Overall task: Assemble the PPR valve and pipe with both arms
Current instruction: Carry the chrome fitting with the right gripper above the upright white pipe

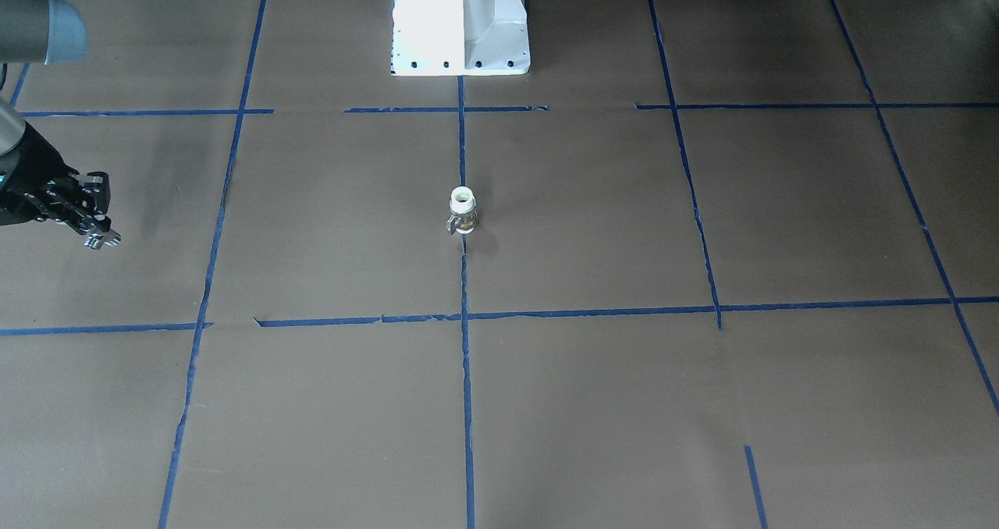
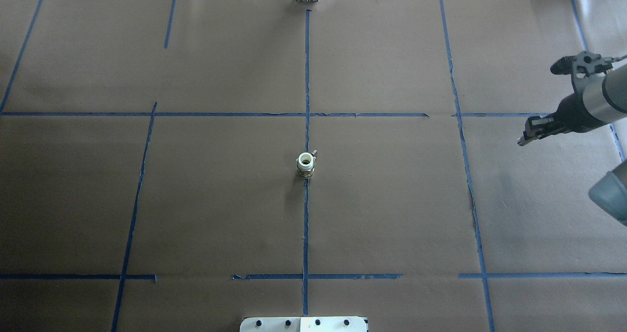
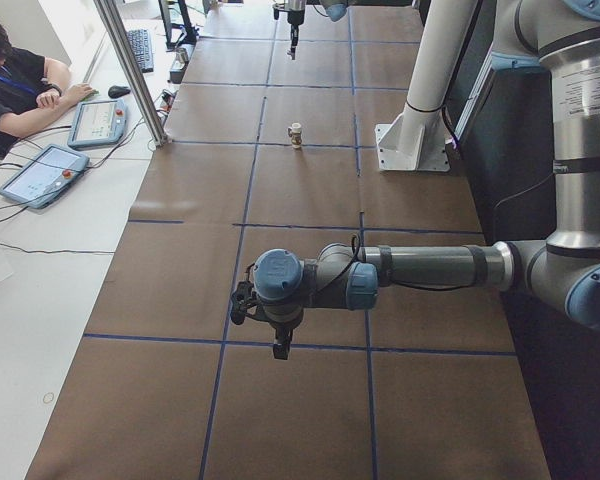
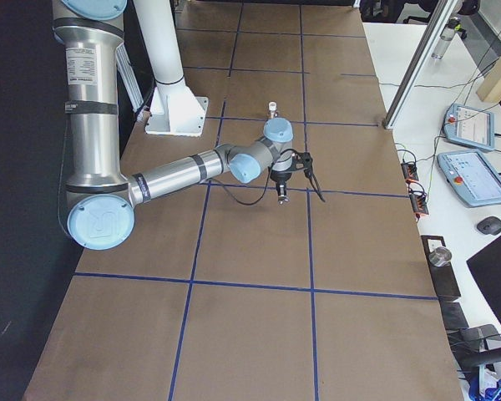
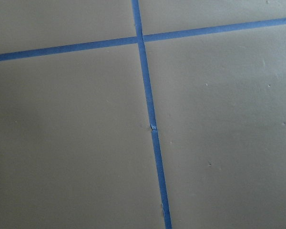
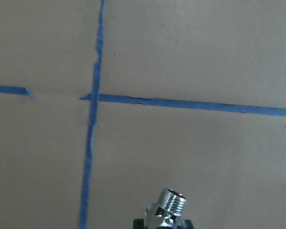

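The pipe [image 2: 304, 164] stands upright in the middle of the worktop [image 2: 392, 200], its open white end on top and its brassy body below. It sits right on the blue tape line [image 2: 306, 224] that runs down the centre from the white robot base [image 1: 460, 22], and a small grey stub sticks out from its side. Nothing touches it. The right pincer [image 2: 526, 137] hangs above the brown paper far out on the robot's right side, well apart from the pipe, and points nearly straight down. It is clamped on the PPR valve [image 6: 170, 207]. In the right wrist view the shiny chrome fitting pokes up from the bottom edge with a threaded port leading, and a black fingertip [image 6: 139, 222] sits close on either side of it. Below the valve in that view are bare paper and a crossing of tape lines. The left pincer [image 3: 280, 345] shows only in the view from the table's left end, where the near arm reaches out level over that end of the worktop. There it points straight down high above the paper, close to a tape line and well apart from the pipe. I cannot tell from that view whether its fingers are wide or narrow. The left wrist view shows only brown paper and a tape cross [image 5: 140, 39]. A person in dark clothes [image 3: 15, 85] sits at the white desk beside the worktop, near two tablets.
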`<state>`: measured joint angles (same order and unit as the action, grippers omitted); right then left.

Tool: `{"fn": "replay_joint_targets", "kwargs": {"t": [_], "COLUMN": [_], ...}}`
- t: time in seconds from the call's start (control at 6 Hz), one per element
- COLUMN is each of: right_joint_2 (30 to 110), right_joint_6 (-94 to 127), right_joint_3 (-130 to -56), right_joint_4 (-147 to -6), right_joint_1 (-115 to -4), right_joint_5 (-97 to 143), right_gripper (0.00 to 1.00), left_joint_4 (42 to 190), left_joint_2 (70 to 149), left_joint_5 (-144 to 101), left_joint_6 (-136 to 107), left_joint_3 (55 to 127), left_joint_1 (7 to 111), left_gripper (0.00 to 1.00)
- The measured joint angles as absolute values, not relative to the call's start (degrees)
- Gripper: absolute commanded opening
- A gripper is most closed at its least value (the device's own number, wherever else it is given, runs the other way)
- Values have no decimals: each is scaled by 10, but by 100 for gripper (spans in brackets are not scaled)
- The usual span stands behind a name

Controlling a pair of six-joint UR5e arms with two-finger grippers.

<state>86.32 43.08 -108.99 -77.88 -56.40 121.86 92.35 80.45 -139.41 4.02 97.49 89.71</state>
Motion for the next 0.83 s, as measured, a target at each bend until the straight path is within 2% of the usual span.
{"fn": "replay_joint_targets", "kwargs": {"t": [0.33,0.83], "right_joint_2": [726,546], "right_joint_6": [558,780], "right_joint_3": [-1129,-1119], "right_joint_4": [-930,-1037], "right_joint_1": [-512,-373], "right_joint_5": [1197,1094], "right_gripper": [0,0], "left_joint_4": [923,923], "left_joint_2": [805,806], "left_joint_5": [-1373,-1361], "left_joint_6": [26,25], "left_joint_3": [980,986], "left_joint_1": [898,898], "left_gripper": [100,100]}}
